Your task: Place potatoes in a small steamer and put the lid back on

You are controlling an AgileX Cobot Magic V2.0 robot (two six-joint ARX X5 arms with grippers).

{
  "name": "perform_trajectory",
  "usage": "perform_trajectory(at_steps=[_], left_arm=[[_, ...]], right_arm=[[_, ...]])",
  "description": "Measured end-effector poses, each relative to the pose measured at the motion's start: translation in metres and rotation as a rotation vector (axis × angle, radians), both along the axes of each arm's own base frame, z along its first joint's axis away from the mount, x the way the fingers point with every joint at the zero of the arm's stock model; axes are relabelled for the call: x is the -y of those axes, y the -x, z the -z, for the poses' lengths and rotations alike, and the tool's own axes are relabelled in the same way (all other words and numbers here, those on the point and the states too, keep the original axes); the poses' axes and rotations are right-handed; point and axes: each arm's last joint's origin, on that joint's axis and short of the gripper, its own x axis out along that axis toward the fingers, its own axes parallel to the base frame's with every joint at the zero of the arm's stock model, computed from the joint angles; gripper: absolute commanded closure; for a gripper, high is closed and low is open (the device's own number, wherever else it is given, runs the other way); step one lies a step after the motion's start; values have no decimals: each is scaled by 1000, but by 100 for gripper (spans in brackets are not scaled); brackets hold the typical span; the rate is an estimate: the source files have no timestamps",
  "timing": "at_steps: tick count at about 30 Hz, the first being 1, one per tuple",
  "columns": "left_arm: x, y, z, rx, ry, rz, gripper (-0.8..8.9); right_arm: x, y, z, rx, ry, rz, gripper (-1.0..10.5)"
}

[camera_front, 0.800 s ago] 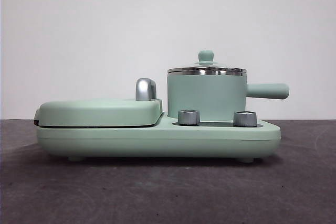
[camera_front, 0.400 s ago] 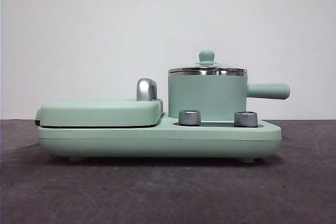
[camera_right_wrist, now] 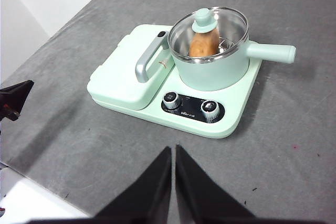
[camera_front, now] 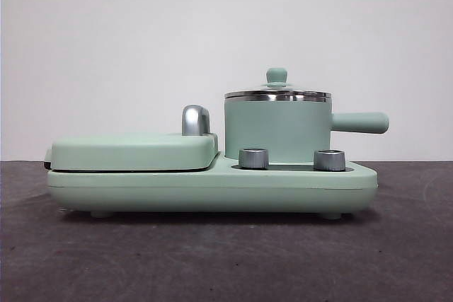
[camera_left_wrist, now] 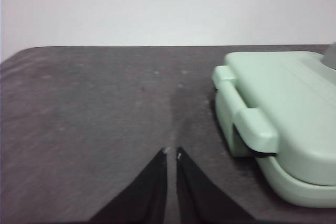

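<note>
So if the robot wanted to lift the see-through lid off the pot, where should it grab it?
Probably by the small green knob in the middle of the lid, coming straight down from above. The knob sticks up, so two jaws can close around it, while the glass dome looks smooth and the steel rim sits flat on the steamer.

The steamer [camera_front: 277,131] looks matt mint plastic with a shiny steel rim; its lid [camera_right_wrist: 218,27] is clear glass; the table [camera_front: 226,259] is rough grey.

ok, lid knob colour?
Mint green, matching the pot; the lid knob shows best in the right wrist view.
</note>
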Motion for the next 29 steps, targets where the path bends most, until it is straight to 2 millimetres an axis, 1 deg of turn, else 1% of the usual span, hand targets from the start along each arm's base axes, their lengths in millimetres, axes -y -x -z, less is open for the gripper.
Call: perform_trajectory(at_steps=[3,18,20,21,23,25,26,29], left_arm=[[-1,0,3,-36,-16,-38,787],[-1,0,3,-31,-18,-39,787],[-1,0,3,-31,-18,-39,787],[-1,0,3,-32,-19,-39,787],[-1,0,3,-31,-19,-39,787],[-1,0,3,-31,-19,-39,787],[-1,0,3,-31,-18,-39,787],[-1,0,3,-31,-19,-39,787]], right_arm=[[0,0,0,0,0,0,939],[0,0,0,2,-1,0,939],[-1,-3,0,40,6,22,939],[-1,-7,1,75,27,68,939],[-2,-21,9,136,53,145,939],[-3,-39,26,196,76,204,938],[-3,-46,37,222,88,230,938],[2,-65,85,308,136,323,938]])
